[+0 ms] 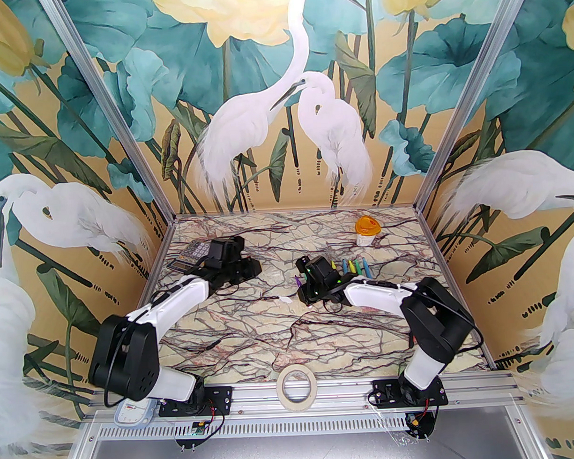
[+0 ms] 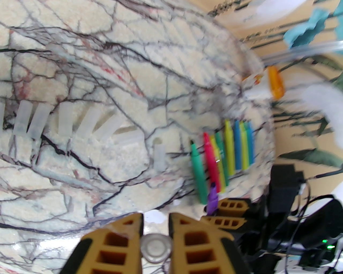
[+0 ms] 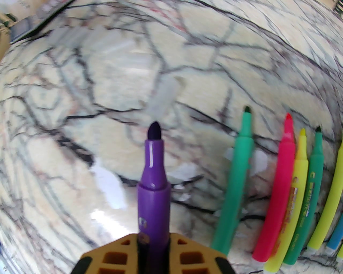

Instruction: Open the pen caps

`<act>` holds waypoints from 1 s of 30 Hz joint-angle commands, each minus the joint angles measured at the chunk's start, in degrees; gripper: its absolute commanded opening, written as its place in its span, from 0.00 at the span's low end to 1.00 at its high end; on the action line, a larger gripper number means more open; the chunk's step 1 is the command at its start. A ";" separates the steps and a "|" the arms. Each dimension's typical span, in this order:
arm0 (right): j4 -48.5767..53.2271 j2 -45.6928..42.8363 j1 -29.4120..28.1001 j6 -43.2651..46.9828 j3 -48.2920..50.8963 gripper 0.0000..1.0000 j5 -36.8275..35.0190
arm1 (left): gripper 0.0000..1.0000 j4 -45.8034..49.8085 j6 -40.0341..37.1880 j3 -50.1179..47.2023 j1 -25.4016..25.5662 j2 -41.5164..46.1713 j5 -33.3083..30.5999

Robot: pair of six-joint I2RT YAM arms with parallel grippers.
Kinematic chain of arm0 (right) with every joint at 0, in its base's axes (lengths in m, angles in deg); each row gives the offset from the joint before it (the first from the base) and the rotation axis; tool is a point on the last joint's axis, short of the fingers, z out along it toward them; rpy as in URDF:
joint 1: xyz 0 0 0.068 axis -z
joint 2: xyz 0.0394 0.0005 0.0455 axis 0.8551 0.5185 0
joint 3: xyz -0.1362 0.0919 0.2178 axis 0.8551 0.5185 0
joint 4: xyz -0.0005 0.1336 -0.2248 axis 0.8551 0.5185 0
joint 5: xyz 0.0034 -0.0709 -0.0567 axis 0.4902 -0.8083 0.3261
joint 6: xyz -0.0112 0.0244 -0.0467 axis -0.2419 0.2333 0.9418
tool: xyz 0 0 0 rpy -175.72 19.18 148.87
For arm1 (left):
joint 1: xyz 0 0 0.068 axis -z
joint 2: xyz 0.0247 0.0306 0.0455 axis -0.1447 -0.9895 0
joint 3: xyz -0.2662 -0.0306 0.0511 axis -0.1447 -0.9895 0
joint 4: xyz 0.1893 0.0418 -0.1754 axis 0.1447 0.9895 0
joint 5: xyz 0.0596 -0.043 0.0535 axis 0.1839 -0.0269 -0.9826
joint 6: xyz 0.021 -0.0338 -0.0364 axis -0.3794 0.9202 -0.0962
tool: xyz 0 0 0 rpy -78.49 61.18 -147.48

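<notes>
Over the middle of the veined marble worktop, the low-stretched right gripper is clamping a glossy purple pen, blunt felt tip bare, facing the left gripper pinching one cloudy round cap, while frosted tubular pen caps and slim bright pens are lying in rows toward the far edge.

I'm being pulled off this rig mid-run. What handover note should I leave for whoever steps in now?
Left hand: shut on a pen cap.
Right hand: shut on the purple pen, tip bare.
Other pens: in a row on the table, visible tips bare.
Other caps: clear, loose on the table, apart from the pens.
Done: every pen tip in view looks uncapped.
Left: probably only setting the purple pen and the held cap down with the rest.
</notes>
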 commanded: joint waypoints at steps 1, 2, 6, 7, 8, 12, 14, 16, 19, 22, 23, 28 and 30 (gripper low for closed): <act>3.31 2.34 -0.09 -2.42 -3.56 0.00 -4.40 | 0.00 5.26 -3.39 2.36 0.79 -2.89 -4.31; 3.98 2.85 -0.09 -2.57 -4.24 0.00 -4.86 | 0.00 5.49 -3.52 2.81 1.01 -3.54 -4.46; 4.40 4.33 -0.18 -3.12 -5.41 0.00 -3.68 | 0.00 5.97 -5.33 5.04 2.12 -6.13 -2.58; 4.27 4.68 -0.18 -3.30 -5.47 0.00 -3.56 | 0.00 6.07 -5.87 5.61 2.51 -6.74 -1.49; 4.32 4.98 -0.18 -3.40 -5.67 0.00 -3.61 | 0.00 6.14 -6.21 6.18 2.73 -7.36 -0.57; 5.15 7.10 -0.20 -3.83 -6.86 0.00 -4.78 | 0.00 7.69 -7.29 9.11 3.76 -10.80 0.99; 5.68 8.08 -0.13 -3.97 -7.75 0.00 -5.42 | 0.00 7.98 -7.40 10.16 3.98 -12.12 1.04; 6.66 8.92 -0.11 -4.33 -8.53 0.00 -6.88 | 0.00 7.69 -7.32 10.74 4.17 -13.07 1.82; 7.06 9.89 0.40 -5.10 -8.85 0.00 -8.31 | 0.00 7.34 -7.32 11.67 4.50 -14.67 3.48; 7.23 10.66 1.07 -6.02 -8.77 0.01 -9.00 | 0.00 7.60 -7.38 12.91 4.97 -16.59 4.25; 7.17 10.76 1.24 -6.07 -8.77 0.02 -9.09 | 0.01 7.56 -7.56 13.26 5.11 -17.28 4.30; 6.99 10.22 1.47 -5.83 -8.46 0.11 -9.37 | 0.02 8.12 -8.19 15.71 5.63 -20.99 4.45; 6.63 9.28 1.47 -5.37 -8.20 0.15 -9.06 | 0.02 8.98 -8.43 16.77 5.74 -22.34 3.53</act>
